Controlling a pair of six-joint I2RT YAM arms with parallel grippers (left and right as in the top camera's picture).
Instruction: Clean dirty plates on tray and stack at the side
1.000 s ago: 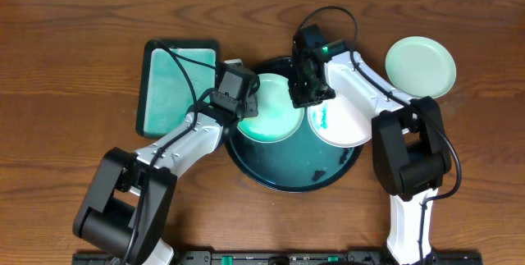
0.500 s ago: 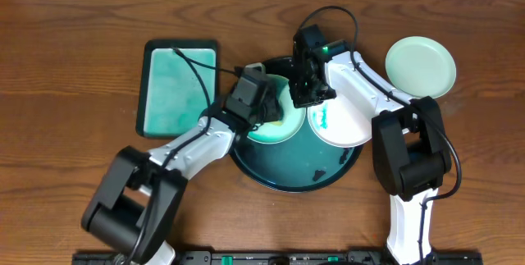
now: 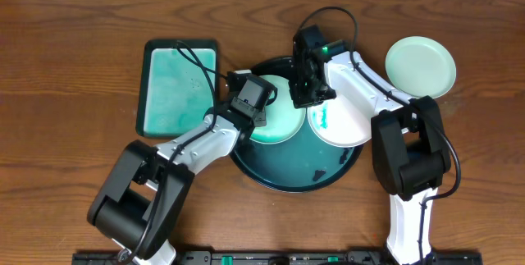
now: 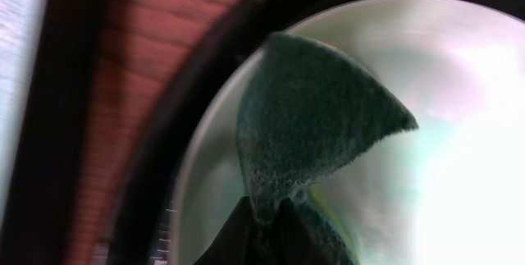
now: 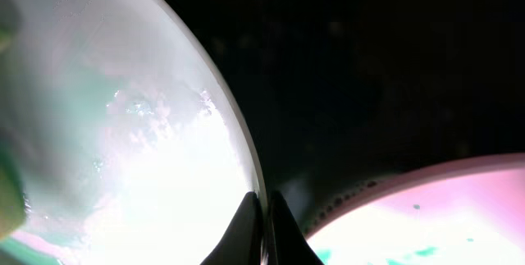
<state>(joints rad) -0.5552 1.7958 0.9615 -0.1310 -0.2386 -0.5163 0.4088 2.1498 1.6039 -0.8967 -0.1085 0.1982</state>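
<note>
Left gripper [image 4: 262,220]: clamped narrow on sponge [image 4: 316,125], over green plate [image 3: 279,124]. Right gripper [image 5: 262,216]: pinching its rim at 2 o'clock.

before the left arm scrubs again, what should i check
1. Sponge held by the left gripper: ok, pinched at its lower end.
2. Sponge over the mint-green plate: ok; how firmly it presses, cannot tell.
3. Right gripper steadying that plate: ok, fingers closed on its rim.
4. Plate inside the tray: ok.
5. White plate clean: not ok, teal smear on it.
6. Second mint-green plate set aside: ok, on the table apart from the tray.
</note>
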